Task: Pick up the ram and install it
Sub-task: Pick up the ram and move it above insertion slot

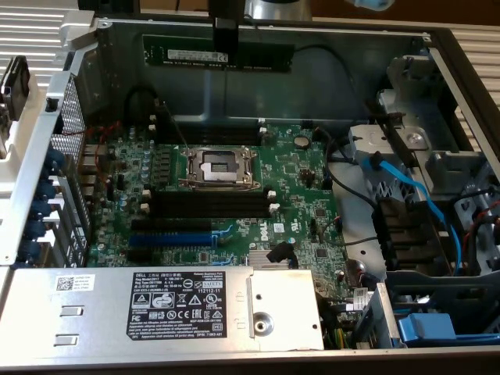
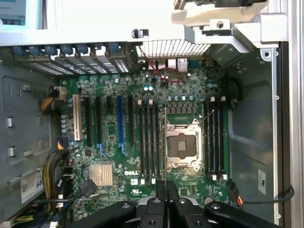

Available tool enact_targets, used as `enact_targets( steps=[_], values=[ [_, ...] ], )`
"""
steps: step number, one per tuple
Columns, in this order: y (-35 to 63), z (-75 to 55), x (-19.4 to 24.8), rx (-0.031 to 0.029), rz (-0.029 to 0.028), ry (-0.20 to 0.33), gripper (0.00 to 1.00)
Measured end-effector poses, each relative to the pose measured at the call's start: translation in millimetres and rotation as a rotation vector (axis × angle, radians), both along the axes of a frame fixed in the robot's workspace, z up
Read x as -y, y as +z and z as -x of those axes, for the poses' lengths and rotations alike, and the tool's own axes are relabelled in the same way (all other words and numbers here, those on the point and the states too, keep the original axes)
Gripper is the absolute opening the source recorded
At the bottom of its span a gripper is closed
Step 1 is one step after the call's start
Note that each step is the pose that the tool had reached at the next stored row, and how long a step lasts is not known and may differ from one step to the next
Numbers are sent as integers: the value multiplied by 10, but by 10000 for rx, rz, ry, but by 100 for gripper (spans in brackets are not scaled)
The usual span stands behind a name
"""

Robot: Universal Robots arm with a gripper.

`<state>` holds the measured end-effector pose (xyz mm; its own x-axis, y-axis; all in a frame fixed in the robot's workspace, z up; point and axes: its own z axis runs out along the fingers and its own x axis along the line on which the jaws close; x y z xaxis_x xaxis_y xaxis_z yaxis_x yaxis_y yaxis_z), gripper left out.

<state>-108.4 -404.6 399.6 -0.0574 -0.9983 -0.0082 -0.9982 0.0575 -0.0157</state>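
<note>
Steel case walls [image 1: 35,156] ring the motherboard [image 1: 297,180]; high above it the gripper [image 1: 225,37] hangs clamped on the ram [image 1: 187,55], level, well apart from the black slots [image 1: 211,205].

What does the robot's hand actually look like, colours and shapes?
The gripper is black all over. It has two slim, flat fingers set side by side, carried on chunky jointed links with round pivot pins. In the exterior view it looks like a narrow black bar, and the arm it is mounted on is a shiny, rounded silver part. No markings can be made out.
</note>
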Motion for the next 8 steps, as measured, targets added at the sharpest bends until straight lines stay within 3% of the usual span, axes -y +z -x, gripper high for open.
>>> enact_targets(
  steps=[8],
  values=[
    [-112, 44, -13, 0, 12, -18, 12]
  ],
)
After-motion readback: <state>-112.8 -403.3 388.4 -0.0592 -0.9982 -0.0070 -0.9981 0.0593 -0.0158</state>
